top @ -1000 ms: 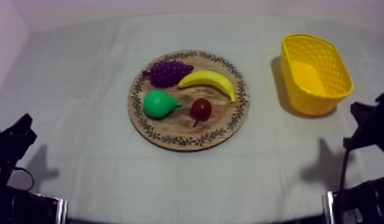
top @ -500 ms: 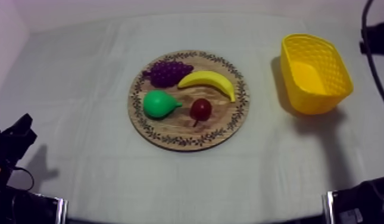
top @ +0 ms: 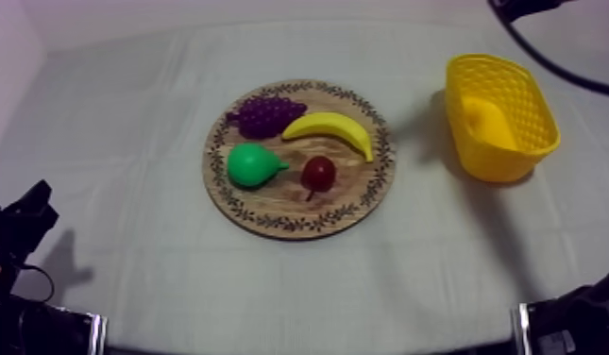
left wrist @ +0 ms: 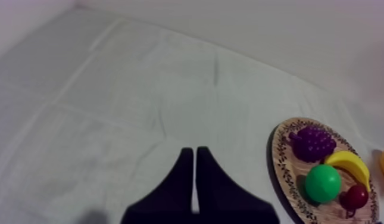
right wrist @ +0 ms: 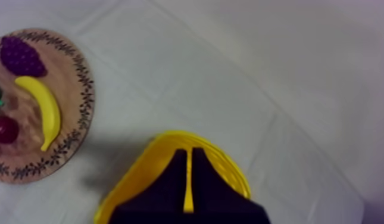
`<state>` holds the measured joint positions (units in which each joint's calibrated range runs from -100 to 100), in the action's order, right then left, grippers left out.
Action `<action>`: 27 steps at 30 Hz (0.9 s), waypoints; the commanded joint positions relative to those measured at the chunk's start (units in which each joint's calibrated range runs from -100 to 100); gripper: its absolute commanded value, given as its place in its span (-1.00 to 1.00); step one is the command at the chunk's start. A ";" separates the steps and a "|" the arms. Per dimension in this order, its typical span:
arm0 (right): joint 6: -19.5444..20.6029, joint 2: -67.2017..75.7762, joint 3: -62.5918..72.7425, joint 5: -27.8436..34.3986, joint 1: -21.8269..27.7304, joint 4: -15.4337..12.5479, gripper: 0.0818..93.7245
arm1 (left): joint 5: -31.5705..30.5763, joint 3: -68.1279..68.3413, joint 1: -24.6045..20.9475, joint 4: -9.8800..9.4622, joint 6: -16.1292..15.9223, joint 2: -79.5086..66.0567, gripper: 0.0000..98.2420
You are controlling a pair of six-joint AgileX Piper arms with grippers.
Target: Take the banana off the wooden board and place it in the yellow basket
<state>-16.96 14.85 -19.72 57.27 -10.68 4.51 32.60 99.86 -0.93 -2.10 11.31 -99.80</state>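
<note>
Our left end effector (left wrist: 196, 150) sits low at its side with fingers pressed into a narrow wedge, and our right arm (top: 525, 8) reaches in from the upper right, right end effector (right wrist: 189, 152) likewise closed on nothing.

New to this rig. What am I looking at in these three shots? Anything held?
This is a two-armed robot at a cloth-covered table. One picture is from a camera above; the other two are from cameras on each wrist, looking past that arm's black jaws. On a round wooden board lie a banana, a bunch of grapes, a pear and a small red fruit. A yellow basket stands apart at the right arm's side. The left jaws are shut over bare cloth beside the board; the right jaws are shut above the basket. Nothing is held.
</note>
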 commanded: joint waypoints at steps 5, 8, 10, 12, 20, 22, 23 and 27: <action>-1.94 -3.19 0.15 1.63 -7.30 -0.42 -1.00 | -0.02 0.03 0.03 0.02 0.00 -0.03 -1.00; -2.87 -4.71 0.62 2.66 -9.82 -1.16 -1.00 | -0.02 0.03 0.03 0.02 0.03 -0.03 -1.00; -3.05 -5.90 1.16 3.34 -11.55 -1.44 -0.99 | -0.02 0.03 0.03 0.02 0.03 -0.03 -1.00; -2.94 -7.15 1.59 3.77 -13.19 -1.30 -0.99 | -0.02 0.03 0.03 0.02 0.01 -0.03 -1.00; -0.55 -14.61 4.89 4.98 -18.43 1.77 -0.98 | -0.02 0.03 0.03 0.02 -0.01 -0.03 -1.00; -0.13 -16.98 6.37 5.42 -18.97 2.21 -0.97 | -0.02 0.03 0.03 0.02 -0.01 -0.03 -1.00; 0.02 -18.17 7.15 5.58 -19.12 2.38 -0.97 | -0.02 0.03 0.03 0.02 -0.01 -0.03 -1.00; 0.52 -22.95 10.13 5.88 -19.40 3.07 -0.94 | -0.02 0.03 0.03 0.02 -0.01 -0.03 -1.00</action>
<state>-16.55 -6.02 -10.44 63.14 -30.08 7.46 32.60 99.86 -0.93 -2.10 11.33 -99.80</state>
